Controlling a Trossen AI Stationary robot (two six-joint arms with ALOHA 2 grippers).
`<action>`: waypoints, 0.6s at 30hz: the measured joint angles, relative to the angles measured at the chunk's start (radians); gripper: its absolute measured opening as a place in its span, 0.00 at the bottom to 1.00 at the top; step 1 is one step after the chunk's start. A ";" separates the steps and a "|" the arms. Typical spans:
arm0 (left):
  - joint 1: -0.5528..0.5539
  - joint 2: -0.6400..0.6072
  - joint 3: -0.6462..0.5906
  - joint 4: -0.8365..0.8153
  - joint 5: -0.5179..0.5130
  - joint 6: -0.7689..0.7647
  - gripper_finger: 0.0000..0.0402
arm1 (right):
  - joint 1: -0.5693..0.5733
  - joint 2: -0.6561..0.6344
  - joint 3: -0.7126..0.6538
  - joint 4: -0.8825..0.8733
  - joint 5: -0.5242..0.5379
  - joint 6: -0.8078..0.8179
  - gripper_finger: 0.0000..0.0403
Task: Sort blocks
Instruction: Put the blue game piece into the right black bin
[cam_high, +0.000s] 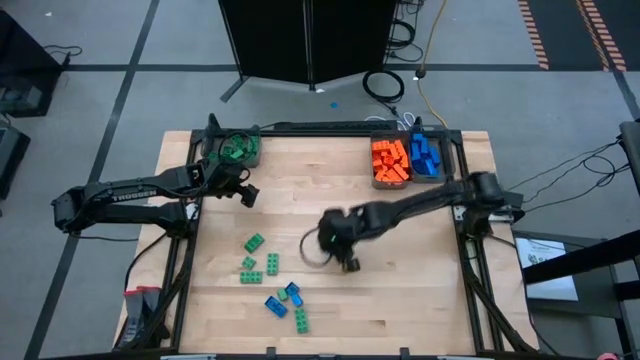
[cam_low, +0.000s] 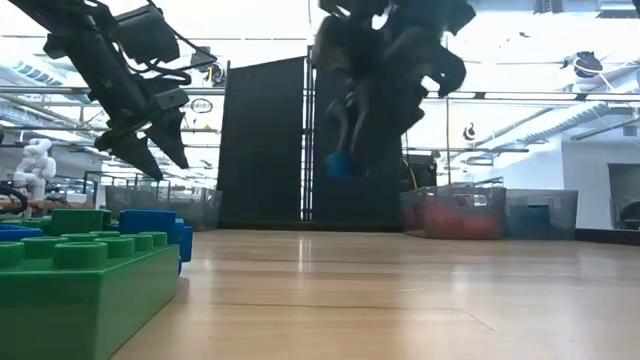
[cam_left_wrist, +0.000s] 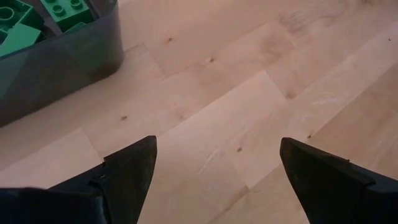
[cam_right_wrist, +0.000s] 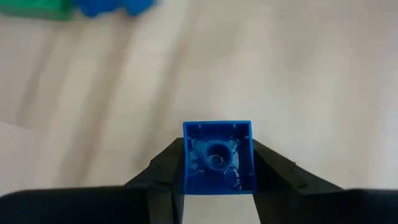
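Observation:
My right gripper (cam_high: 342, 255) hangs over the middle of the table, shut on a small blue block (cam_right_wrist: 217, 158), which also shows in the low view (cam_low: 338, 166). Loose green blocks (cam_high: 253, 243) and blue blocks (cam_high: 275, 305) lie flat on the table toward the near left. My left gripper (cam_high: 247, 194) is open and holds nothing. It hovers just in front of the grey bin of green blocks (cam_high: 233, 150) at the far left. Its fingers (cam_left_wrist: 134, 165) stand wide apart over bare wood. My right gripper pinches the blue block by two opposite side walls (cam_right_wrist: 186, 162), one finger on each side. The block's hollow underside (cam_right_wrist: 216, 155) faces the wrist camera. In the low view the fingers (cam_low: 360, 140) point down and the block is lifted clear of the table.
Two more grey bins stand at the far right edge, one with orange blocks (cam_high: 389, 162) and one with blue blocks (cam_high: 427, 157). A large green block (cam_low: 80, 290) and a blue one (cam_low: 150, 228) sit close to the low camera. Bare wood lies between the arms.

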 joint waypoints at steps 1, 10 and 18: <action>0.000 0.000 0.000 -0.001 0.000 0.000 0.85 | -0.023 -0.043 -0.029 -0.008 0.014 0.000 0.29; -0.001 0.000 0.000 0.004 0.000 -0.006 0.85 | -0.297 -0.514 -0.344 -0.028 0.281 0.098 0.29; -0.001 0.000 0.000 0.003 -0.013 -0.007 0.85 | -0.589 -0.774 -0.505 -0.097 0.566 0.355 0.29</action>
